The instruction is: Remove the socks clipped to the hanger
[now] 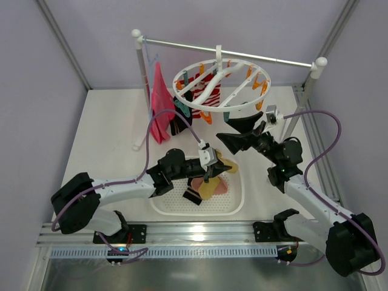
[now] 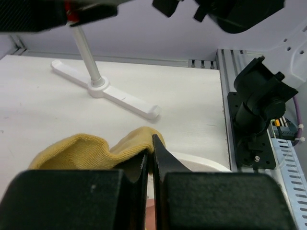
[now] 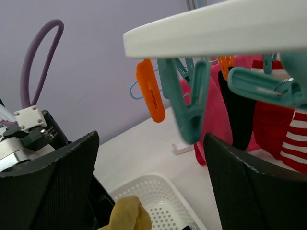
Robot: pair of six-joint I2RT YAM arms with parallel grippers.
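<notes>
The white ring hanger (image 1: 218, 85) hangs from the rail with orange and teal clips. A red-and-white striped sock (image 1: 204, 80) and a black sock (image 1: 182, 110) are still clipped on its far left side; both show in the right wrist view (image 3: 293, 140) (image 3: 240, 110). My left gripper (image 1: 213, 168) is shut on a mustard yellow sock (image 2: 91, 152) over the basket (image 1: 236, 206). My right gripper (image 1: 237, 132) is open and empty, just below the hanger's near rim, close to a teal clip (image 3: 189, 103) and an orange clip (image 3: 149, 96).
The white perforated basket holds a pale pink sock (image 1: 219, 187) and a black sock (image 1: 194, 195). A magenta cloth (image 1: 160, 103) hangs at the rack's left post. The rack's rail (image 1: 267, 59) and right post (image 1: 306, 97) stand behind my right arm.
</notes>
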